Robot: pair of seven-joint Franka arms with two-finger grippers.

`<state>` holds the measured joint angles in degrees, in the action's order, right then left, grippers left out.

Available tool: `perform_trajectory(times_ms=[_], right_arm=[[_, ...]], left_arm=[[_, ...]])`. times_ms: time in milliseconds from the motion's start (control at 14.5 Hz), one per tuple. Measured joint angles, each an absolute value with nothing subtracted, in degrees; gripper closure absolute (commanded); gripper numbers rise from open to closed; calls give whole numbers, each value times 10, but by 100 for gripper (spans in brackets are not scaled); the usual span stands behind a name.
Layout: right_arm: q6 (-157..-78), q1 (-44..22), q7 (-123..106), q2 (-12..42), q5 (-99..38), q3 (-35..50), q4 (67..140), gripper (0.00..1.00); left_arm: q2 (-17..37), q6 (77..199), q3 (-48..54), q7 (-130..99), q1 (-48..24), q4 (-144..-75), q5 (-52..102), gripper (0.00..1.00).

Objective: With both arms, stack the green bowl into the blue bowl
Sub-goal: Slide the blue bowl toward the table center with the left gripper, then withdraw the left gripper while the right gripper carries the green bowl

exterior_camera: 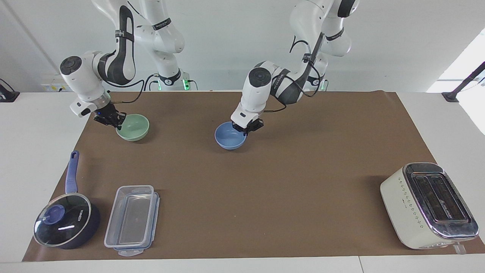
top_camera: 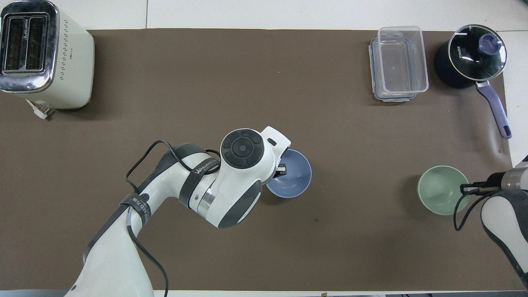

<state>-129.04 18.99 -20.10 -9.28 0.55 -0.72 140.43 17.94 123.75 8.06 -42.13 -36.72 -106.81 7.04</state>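
Observation:
The blue bowl [exterior_camera: 227, 138] is near the middle of the brown mat, a little toward the robots; it also shows in the overhead view [top_camera: 296, 181]. My left gripper [exterior_camera: 246, 127] is shut on its rim at the side toward the left arm's end, and shows in the overhead view [top_camera: 281, 170] partly under the wrist. The green bowl [exterior_camera: 134, 128] is at the right arm's end, also seen in the overhead view [top_camera: 439, 190]. My right gripper [exterior_camera: 113, 121] is shut on its rim, as the overhead view [top_camera: 466, 189] shows too.
A cream toaster [exterior_camera: 428, 204] stands farther from the robots at the left arm's end. A clear lidded container [exterior_camera: 130, 219] and a dark blue lidded saucepan [exterior_camera: 66, 222] stand farther from the robots at the right arm's end.

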Motion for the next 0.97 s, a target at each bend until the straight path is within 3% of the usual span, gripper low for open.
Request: perform_trajectory(times_ms=[69,346,484,969], right_arm=[[-1278,190,-201,-93,5,-7,1388,100],[-1266,186,-198,-93,5,0,1352,100],[-1268,140,-132,-93,5,4,1350,100],[-1272,-68,84,-87,-59,10,1327,100]], left_arm=[[183,1239,80,-421,-367,-1068,70,1],[182,1239,78,-420,-367,-1068,70,0],[157,1215,71,-419,-347,-1059,70,0],[58,1025,57,-161,-100,-1017,58,0]])
